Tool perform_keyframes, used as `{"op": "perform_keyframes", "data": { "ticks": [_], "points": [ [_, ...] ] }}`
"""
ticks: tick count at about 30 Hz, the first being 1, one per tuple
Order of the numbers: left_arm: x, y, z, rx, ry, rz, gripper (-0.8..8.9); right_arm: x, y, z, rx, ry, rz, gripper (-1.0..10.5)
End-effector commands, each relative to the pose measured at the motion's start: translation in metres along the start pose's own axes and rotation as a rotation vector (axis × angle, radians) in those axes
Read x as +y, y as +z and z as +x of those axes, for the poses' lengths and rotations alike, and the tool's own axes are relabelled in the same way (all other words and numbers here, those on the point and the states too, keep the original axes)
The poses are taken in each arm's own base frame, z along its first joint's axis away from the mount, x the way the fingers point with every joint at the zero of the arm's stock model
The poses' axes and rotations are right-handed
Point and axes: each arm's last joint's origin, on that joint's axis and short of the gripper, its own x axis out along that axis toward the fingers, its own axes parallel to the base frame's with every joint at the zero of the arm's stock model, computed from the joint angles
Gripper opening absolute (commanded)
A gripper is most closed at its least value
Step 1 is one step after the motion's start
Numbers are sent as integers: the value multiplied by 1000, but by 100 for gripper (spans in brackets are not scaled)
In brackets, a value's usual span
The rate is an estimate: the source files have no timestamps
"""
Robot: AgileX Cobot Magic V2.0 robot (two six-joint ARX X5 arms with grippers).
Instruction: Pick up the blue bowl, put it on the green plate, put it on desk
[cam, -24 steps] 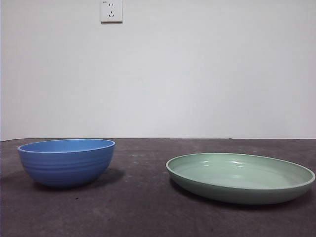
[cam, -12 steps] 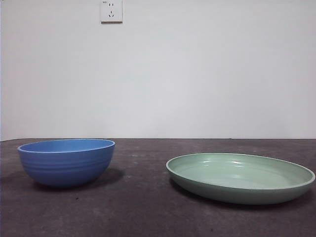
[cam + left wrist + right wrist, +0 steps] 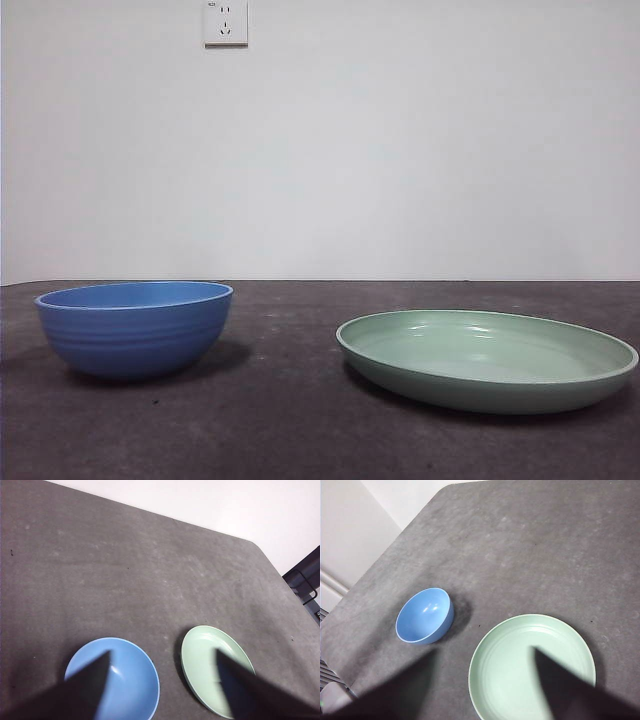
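At lower left of the front view the blue bowl (image 3: 135, 328) sat upright on the desk (image 3: 300, 430), empty, rim level. The green plate (image 3: 487, 360) sat at lower right of the same frame, flat on the desk, also empty. The two were near each other but not touching, with a strip of bare desk between them. No arm showed in the front view. I saw a white wall behind with a socket (image 3: 226, 22) at top, left of centre.

In the left wrist view the left claw (image 3: 162, 672) hung high above the desk, jaws spread wide, holding nothing; the bowl (image 3: 127, 677) showed behind one jaw and the plate (image 3: 205, 665) behind the other.

In the right wrist view the right claw (image 3: 485, 670) was likewise well above the desk, jaws wide apart, nothing held. The plate (image 3: 515, 665) lay between and under its jaws at lower centre; the bowl (image 3: 424, 615) sat at centre left, clear of both jaws.
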Motion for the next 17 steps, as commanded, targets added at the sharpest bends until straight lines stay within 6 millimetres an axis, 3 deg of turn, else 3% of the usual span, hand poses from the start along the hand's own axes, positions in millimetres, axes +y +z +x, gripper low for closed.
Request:
{"op": "perform_keyframes", "data": {
  "ticks": [1, 11, 17],
  "points": [
    [-3, 6, -1, -19, -12, 24, 501, 1, 4, -1, -7, 1, -18, 593],
    [2, 4, 4, 18, 4, -4, 502, 1, 4, -1, -8, 5, -18, 593],
    [22, -4, 27, 178, 95, -56, 501, 1, 4, -1, -7, 5, -14, 593]
  ]
}}
